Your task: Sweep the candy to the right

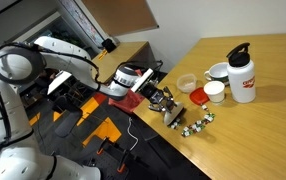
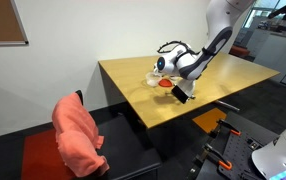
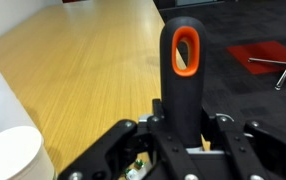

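You will find no word, number or brand that can be read in any of these views. The nearest thing to a label is the red band on the white bottle (image 1: pixel 241 72) standing on the table (image 1: pixel 258 130) in an exterior view, and any print on it is too small and blurred to make out. The board (image 2: pixel 3 20) on the wall in an exterior view shows you only a plain brown face.

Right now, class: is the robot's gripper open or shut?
Partly open. In the wrist view the gripper has its jaws closed against both sides of the black, orange-eyed tool handle, which is held between them.
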`<state>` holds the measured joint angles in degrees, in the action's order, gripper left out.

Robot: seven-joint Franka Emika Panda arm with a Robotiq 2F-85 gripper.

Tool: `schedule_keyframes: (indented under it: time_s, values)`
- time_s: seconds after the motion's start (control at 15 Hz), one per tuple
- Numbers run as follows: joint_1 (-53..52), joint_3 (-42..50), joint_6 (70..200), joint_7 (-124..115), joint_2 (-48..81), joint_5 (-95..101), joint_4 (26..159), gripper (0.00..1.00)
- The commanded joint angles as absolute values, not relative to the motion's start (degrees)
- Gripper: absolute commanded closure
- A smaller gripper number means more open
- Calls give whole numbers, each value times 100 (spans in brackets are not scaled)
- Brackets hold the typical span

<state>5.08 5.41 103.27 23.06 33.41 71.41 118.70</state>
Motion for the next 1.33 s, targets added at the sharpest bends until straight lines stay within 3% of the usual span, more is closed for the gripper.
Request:
schedule_keyframes:
  time_s: [0.0,0.8,1.27]
  values:
    - [732,636,10123,2295,3460,7451,11694,88]
    - [1616,945,10216,2362,3823,7515,11046,88]
    - [1498,740,10290,2540,3311,7400,11340,88]
